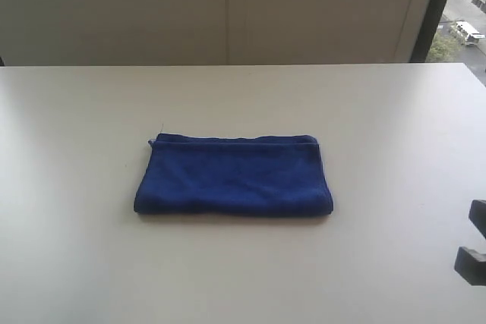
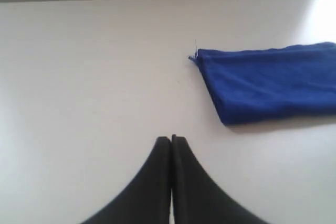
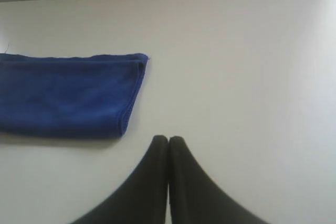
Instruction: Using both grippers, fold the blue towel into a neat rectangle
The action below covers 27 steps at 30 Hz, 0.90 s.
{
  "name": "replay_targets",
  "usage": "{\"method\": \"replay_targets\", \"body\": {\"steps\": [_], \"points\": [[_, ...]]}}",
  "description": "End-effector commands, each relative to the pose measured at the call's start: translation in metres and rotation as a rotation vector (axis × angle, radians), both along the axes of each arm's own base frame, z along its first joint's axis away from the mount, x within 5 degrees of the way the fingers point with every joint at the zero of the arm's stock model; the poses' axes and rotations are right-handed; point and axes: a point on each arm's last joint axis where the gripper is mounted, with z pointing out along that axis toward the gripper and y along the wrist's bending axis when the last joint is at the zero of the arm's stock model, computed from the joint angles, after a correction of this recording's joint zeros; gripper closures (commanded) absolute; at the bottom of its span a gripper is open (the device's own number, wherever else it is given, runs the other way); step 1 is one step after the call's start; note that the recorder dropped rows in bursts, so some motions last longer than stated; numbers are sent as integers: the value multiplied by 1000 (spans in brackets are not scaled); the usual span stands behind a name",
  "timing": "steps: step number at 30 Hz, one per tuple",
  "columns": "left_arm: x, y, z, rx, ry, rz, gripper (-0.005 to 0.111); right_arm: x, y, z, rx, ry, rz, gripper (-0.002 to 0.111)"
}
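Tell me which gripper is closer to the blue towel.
Right, narrowly. The right gripper sits just off one short end of the blue towel; the left gripper sits a bit farther off the opposite end. Neither touches it.

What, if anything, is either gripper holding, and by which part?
Nothing is held. The left gripper and right gripper have their jaws shut empty, both apart from the blue towel, which lies folded on the table.

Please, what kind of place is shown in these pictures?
Probably an indoor workroom or office, perhaps above street level: a plain white table with a folded blue towel, a bare pale wall behind, and a window looking down on a vehicle.
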Motion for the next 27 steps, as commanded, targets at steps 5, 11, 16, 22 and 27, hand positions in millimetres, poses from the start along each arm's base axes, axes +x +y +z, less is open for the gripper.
{"method": "replay_targets", "body": {"steps": [5, 11, 16, 22, 27], "points": [[-5, -5, -16, -49, 81, -40, 107, -2, 0, -4, 36, 29, -9, 108], [-10, -13, -20, -124, 146, -115, 107, -2, 0, -4, 36, 29, -9, 108], [-8, -10, -19, -104, 117, -80, 107, -2, 0, -4, 36, 29, -9, 108], [-4, -3, -17, -69, 67, -10, 107, -2, 0, -4, 36, 29, -9, 108], [-3, -2, -16, -66, 58, 3, 107, -2, 0, -4, 36, 29, -9, 108]]}}
